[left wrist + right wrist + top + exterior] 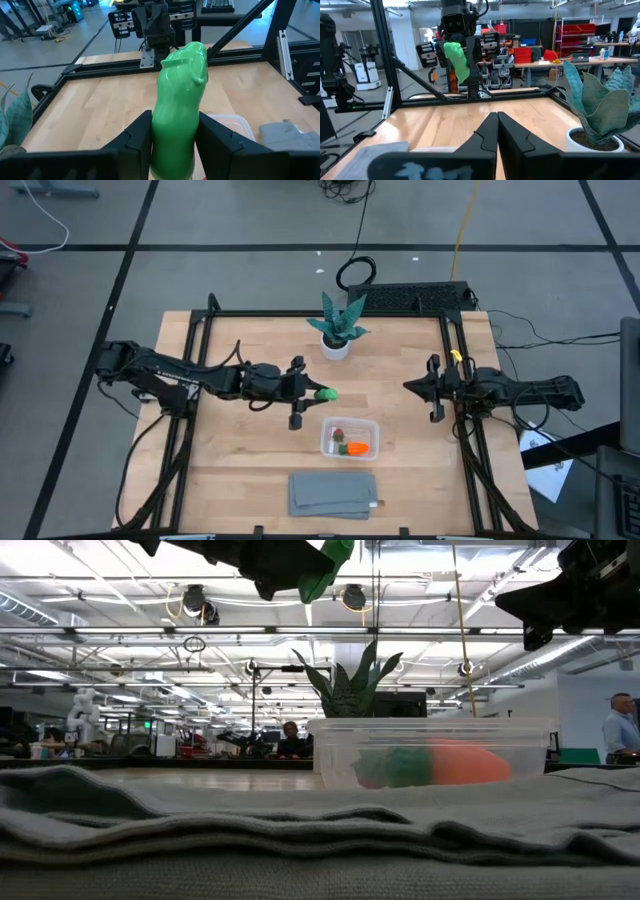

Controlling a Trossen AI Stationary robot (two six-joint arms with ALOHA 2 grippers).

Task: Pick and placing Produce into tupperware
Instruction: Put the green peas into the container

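Observation:
My left gripper (312,393) is shut on the green elongated toy piece (177,100), lifted above the table, a little to the far left of the clear tupperware box (349,437). The toy also shows in the high view (326,393), the low view (325,570) and the right wrist view (456,60). The orange carrot piece (356,447) and the small reddish berry (339,434) lie inside the box. My right gripper (418,387) is shut and empty at the table's right side. My left gripper pinches the green toy's lower half (170,135) between its two fingers (137,137), one on each side. The fingers lie level, coming from the table's left, along the toy. The toy sticks out past the fingertips toward the right, lifted clear of the table.
A teal leafy plant in a white pot (338,330) stands at the far middle. A flat grey folded cloth (333,494) lies near the front edge, below the box. A black frame (200,330) borders the wooden table. A person (622,730) stands in the room behind.

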